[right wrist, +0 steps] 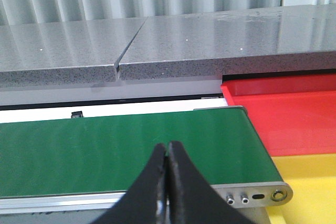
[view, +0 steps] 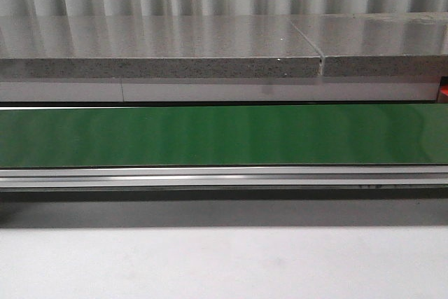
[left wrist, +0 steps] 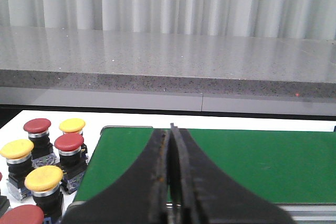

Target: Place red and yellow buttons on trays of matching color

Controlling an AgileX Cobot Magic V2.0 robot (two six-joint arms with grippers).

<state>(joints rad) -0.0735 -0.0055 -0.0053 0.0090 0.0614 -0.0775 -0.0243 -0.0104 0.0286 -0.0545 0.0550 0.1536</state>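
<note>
Several red and yellow buttons stand in a cluster on the white table beside the belt's left end, among them a red button and a yellow button. My left gripper is shut and empty, hovering over that end of the green belt. My right gripper is also shut with nothing in it, over the belt's right end. Just past that end lie the red tray and, nearer, the yellow tray. Neither gripper shows in the front view.
A green conveyor belt with an aluminium frame runs across the front view, bare of objects. Behind it rises a grey speckled stone ledge with a seam. White table surface lies in front.
</note>
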